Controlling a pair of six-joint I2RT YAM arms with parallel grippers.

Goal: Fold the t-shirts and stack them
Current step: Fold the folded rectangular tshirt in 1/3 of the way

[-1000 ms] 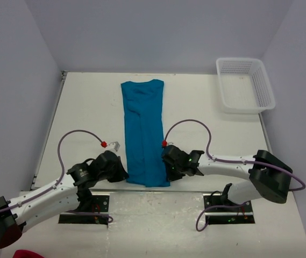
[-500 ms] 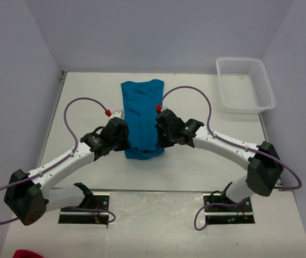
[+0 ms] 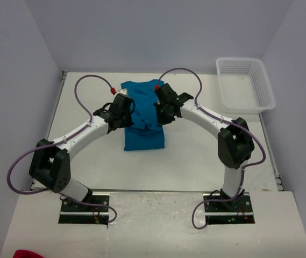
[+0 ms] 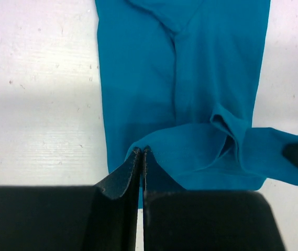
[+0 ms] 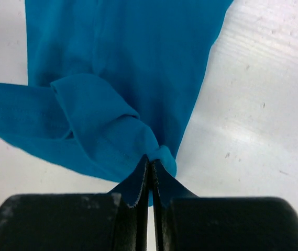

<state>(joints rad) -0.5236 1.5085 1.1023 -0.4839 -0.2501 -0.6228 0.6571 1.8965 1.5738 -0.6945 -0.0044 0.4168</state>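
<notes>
A teal-blue t-shirt, folded into a narrow strip, lies on the white table in the middle. Its near end is lifted and carried toward the far end, folding the strip over itself. My left gripper is shut on the left corner of the lifted hem. My right gripper is shut on the right corner. Both hold the cloth above the shirt's lower layer, which also shows in the right wrist view.
A white plastic basket stands at the far right corner of the table. Purple cables arch over both arms. The side walls stand close to the table's left and right edges.
Both grippers have carried the shirt's near hem away from the arm bases toward the far end. The strip is now doubled over and looks about two-thirds as long.
</notes>
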